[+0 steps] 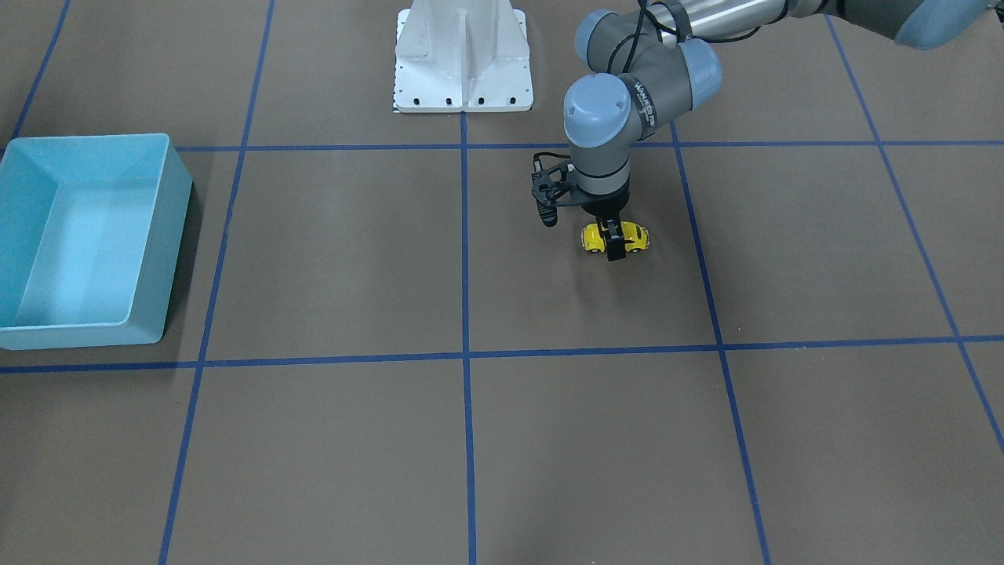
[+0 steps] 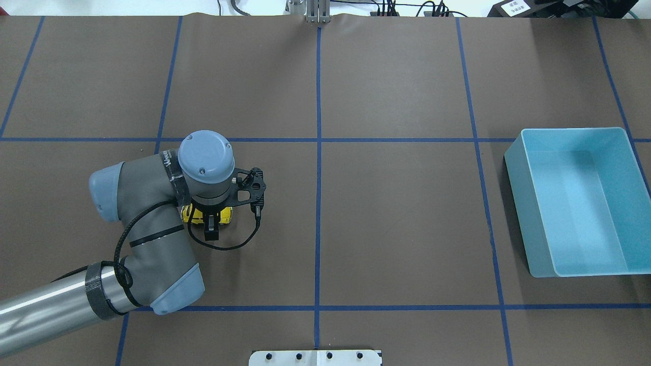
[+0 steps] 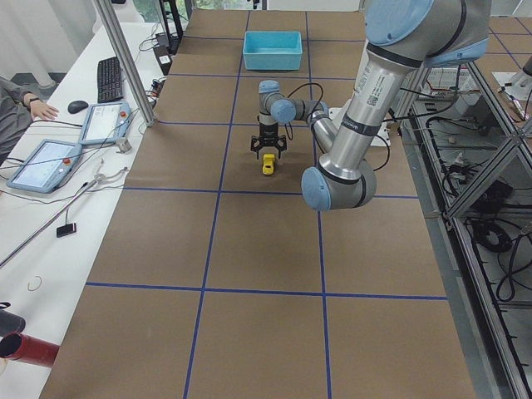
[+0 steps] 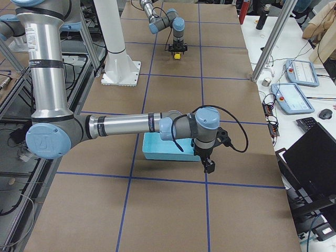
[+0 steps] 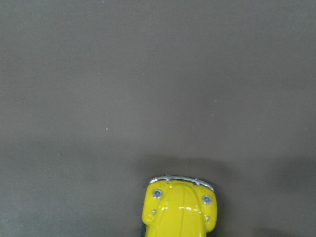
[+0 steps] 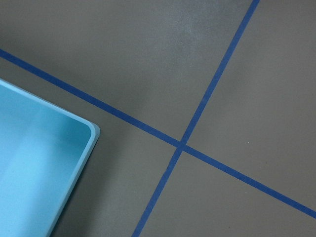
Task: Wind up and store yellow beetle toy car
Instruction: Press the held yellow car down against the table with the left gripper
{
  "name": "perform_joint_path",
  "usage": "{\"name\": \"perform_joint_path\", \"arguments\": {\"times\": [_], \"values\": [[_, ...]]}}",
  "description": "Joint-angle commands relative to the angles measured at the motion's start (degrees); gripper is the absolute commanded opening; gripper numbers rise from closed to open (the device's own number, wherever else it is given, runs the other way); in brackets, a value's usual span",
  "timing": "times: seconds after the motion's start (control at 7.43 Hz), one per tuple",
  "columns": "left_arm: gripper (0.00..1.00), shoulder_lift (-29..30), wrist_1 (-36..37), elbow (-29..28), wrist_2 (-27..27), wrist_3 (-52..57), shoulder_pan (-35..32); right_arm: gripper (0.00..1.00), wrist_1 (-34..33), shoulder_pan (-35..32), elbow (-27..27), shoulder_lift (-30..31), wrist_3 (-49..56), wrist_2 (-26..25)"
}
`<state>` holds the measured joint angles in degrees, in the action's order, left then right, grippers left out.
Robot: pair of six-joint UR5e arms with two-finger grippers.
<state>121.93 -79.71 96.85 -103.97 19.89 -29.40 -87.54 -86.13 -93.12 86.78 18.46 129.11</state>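
The yellow beetle toy car (image 1: pixel 637 234) stands on the brown table, left of the middle in the overhead view (image 2: pixel 189 214). My left gripper (image 1: pixel 614 245) points straight down over it, one finger on each side of its body, still open. The left wrist view shows only the car's rounded end and silvery bumper (image 5: pixel 180 210). The blue bin (image 2: pixel 516 203) stands open and empty at the far right. My right gripper (image 4: pixel 209 167) shows only in the exterior right view, hanging beside the bin (image 4: pixel 157 152); it is open.
The white robot base (image 1: pixel 463 63) stands at the table's robot side. Blue tape lines divide the brown surface into squares. The right wrist view shows a corner of the bin (image 6: pixel 39 173) next to a tape crossing (image 6: pixel 181 144).
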Motion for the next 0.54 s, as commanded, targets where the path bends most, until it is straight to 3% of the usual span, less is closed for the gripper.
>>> {"name": "perform_joint_path", "arguments": {"times": [0.0,0.4], "values": [[0.98,0.1,-1.6,-1.2,-0.1,0.1,0.0,1.00,0.0,0.0,0.1,-0.2,-0.1,0.0],[0.69,-0.5,-2.6,-1.1,-0.4,0.2,-0.1,1.00,0.0,0.1,0.2,-0.3,-0.1,0.0]]}}
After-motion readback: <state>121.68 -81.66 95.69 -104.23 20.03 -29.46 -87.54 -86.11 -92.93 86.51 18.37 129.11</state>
